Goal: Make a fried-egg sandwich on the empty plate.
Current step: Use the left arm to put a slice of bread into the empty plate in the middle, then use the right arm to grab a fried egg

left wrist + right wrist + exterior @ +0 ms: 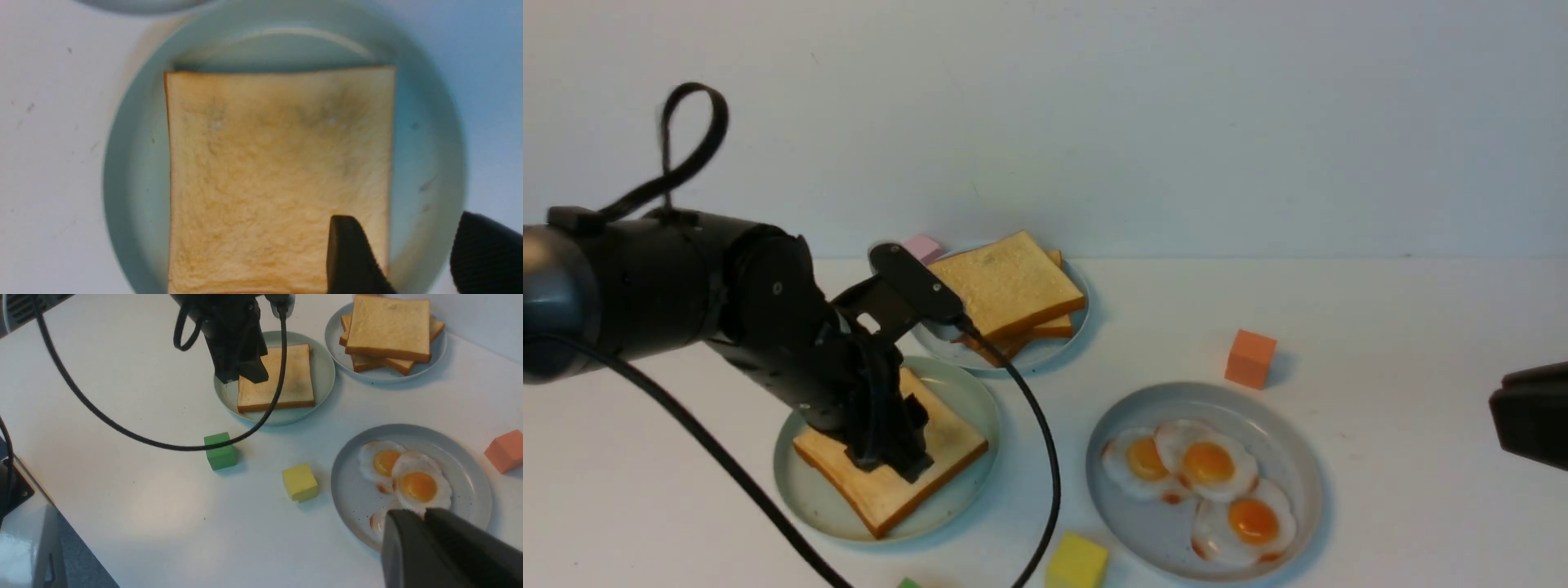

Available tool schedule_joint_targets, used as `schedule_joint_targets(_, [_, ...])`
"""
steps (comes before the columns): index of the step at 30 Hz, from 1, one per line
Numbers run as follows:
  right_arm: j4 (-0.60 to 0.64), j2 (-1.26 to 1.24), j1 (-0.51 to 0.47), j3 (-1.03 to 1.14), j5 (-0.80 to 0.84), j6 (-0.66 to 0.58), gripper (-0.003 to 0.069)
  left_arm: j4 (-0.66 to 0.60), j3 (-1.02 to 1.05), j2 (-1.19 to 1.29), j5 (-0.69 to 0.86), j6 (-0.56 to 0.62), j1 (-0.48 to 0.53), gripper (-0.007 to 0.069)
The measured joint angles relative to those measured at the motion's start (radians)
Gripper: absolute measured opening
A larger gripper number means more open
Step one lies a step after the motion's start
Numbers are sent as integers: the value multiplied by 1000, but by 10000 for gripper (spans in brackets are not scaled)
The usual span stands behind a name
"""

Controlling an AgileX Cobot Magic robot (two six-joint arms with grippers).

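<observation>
One golden toast slice [947,441] [278,171] [286,384] lies flat on the mint-green empty plate [800,490] [135,171] [322,371]. My left gripper [894,465] [404,218] [245,373] hangs low over it, open; one finger is above the toast, the other beyond its edge, and they grip nothing. Three fried eggs [1207,464] [416,486] lie on the grey plate [1282,441] [470,473]. My right gripper [425,514] is shut and empty, raised on the right near the egg plate; only its fingertips show at the front view's right edge.
A stack of toast [1005,286] [388,326] sits on the pale blue plate [1054,351] [408,373] behind. Around stand an orange block [1250,358] [506,451], yellow block [1078,562] [300,482], green block [220,451], pink block [923,247]. A black cable [1045,457] hangs beside the mint plate.
</observation>
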Motion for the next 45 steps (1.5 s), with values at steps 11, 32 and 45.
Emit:
schedule_joint_targets(11, [-83, 415, 0, -2, -33, 4, 90, -291, 20, -619, 110, -48, 0, -13])
schedule_joint_targets(32, [-143, 1079, -143, -251, -117, -93, 654, -344, 477, -1284, 132, -107, 0, -13])
schedule_joint_targets(45, [-207, 1218, -143, -311, -125, -156, 601, -344, 478, -1285, 133, -106, 0, -13])
